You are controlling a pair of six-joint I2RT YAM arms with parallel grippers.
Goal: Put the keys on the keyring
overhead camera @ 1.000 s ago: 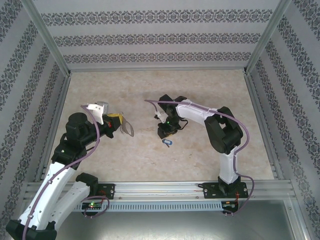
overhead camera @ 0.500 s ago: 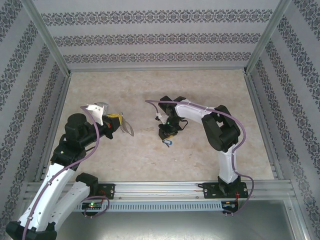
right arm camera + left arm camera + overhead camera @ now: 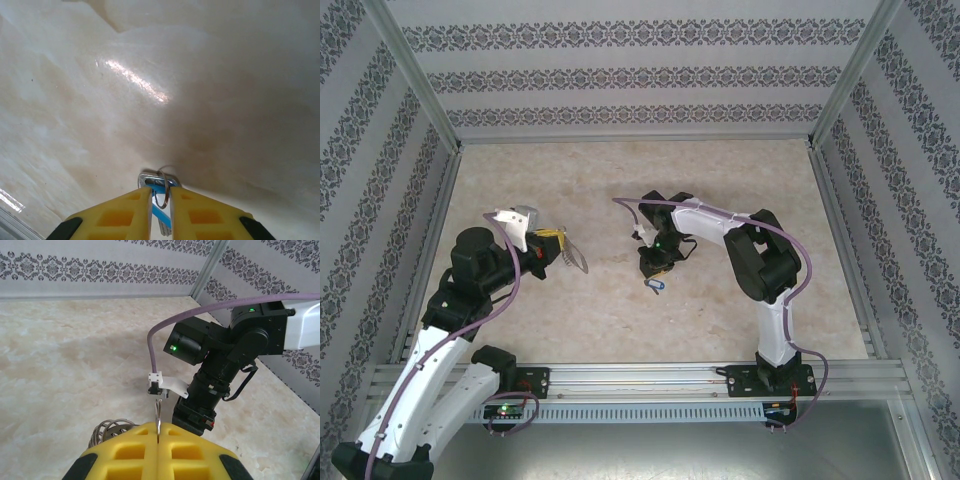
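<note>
Blue plastic and silver metal: 1 tiny key (image 3: 158, 216), flat on the table (image 3: 210, 90), between the right gripper (image 3: 160, 191) fingers. Gap narrow; cannot tell if pinched. Looks light, stiff, slippery; best taken across the blue head. Grey keyring (image 3: 158, 415) edge-on, clamped between the closed left gripper (image 3: 158, 426) fingers, wire rings (image 3: 107, 429) just left of them.

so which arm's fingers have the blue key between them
The right arm's fingers: the blue key lies in the narrow gap between them. The left arm's fingers are shut on the grey keyring instead.
</note>
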